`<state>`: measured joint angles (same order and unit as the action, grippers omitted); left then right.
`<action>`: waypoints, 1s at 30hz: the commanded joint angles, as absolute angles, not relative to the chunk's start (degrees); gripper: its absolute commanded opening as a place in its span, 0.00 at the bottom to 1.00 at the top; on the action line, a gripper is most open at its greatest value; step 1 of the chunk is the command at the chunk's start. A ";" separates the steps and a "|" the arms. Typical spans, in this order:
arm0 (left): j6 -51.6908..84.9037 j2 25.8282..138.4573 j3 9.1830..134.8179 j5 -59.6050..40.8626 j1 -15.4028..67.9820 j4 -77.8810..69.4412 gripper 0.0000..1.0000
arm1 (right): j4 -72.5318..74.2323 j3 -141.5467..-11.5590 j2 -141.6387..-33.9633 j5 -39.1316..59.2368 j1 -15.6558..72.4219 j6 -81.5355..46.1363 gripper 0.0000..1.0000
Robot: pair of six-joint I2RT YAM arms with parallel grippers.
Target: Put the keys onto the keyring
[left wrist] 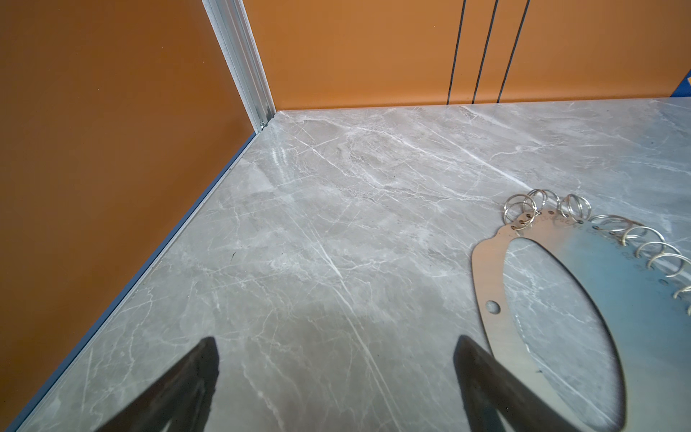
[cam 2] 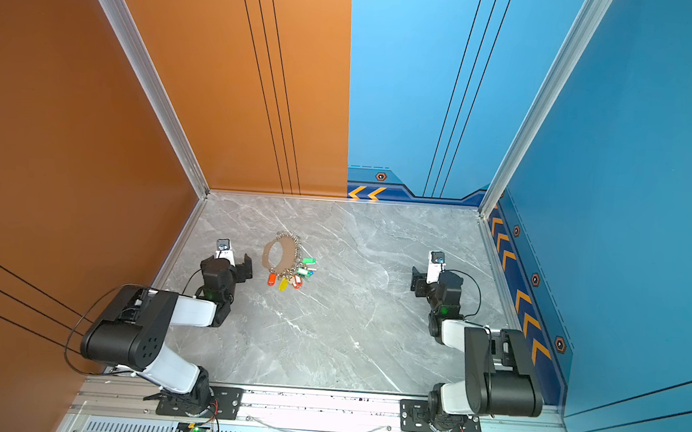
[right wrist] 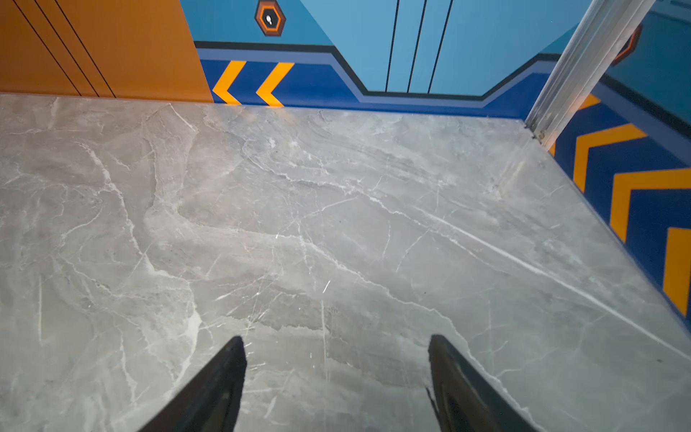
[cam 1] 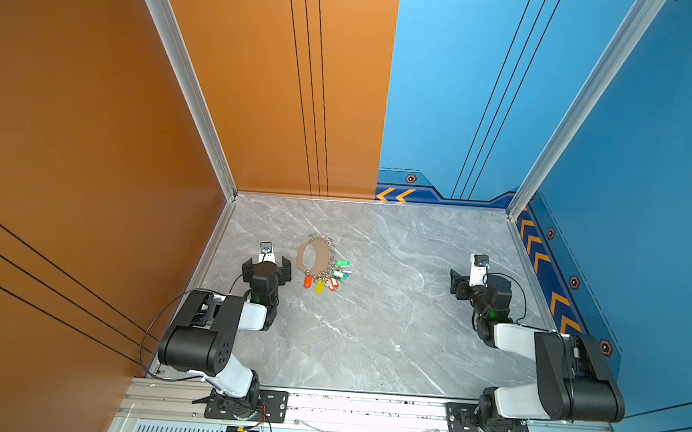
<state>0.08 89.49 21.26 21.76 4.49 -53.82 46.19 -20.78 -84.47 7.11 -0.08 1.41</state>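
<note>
**Keyring on the desk, both end effectors open and empty**

The grey marble desk (cam 1: 369, 331) carried everything. The left end effector (cam 1: 268, 266) stood at about 9 o'clock from the desk's centre. In the left wrist view its jaws (left wrist: 335, 344) were spread wide with only bare desk between them. The right end effector (cam 1: 466, 284) stood at 3 o'clock, near the desk's edge and well apart from the task's things. In its wrist view the jaws (right wrist: 336, 341) were likewise parted and held nothing.

The keyring (cam 1: 321, 253) lay flat at roughly 10 o'clock from the desk's centre in both top views (cam 2: 289, 252). It was a tan oval loop edged with silver rings. The left end effector sat just beside it, at the loop's 8 o'clock; whether a finger touched the rim (left wrist: 488, 276) could not be told.

The keys (cam 1: 331, 276) were bunched at the loop's 4 to 5 o'clock, against its ringed edge. Their tags were green (cam 1: 342, 263), yellow (cam 1: 319, 287) and orange (cam 1: 307, 281).
</note>
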 commanded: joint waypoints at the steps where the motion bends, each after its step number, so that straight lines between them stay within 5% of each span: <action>1: 0.89 89.64 20.67 20.71 4.10 -55.28 0.98 | 57.95 -19.62 -90.06 8.74 -1.49 -2.42 0.80; 3: 0.90 89.66 20.70 20.73 4.17 -55.28 0.98 | 51.09 -21.08 -87.86 5.65 -1.83 -2.80 1.00; 13: 0.90 89.67 20.65 20.79 4.31 -55.28 0.98 | 55.40 -19.88 -88.76 -16.94 3.51 -4.46 1.00; 30: 0.84 89.69 20.69 20.91 4.31 -55.26 0.98 | 56.92 -18.78 -88.59 -19.03 4.01 -4.57 1.00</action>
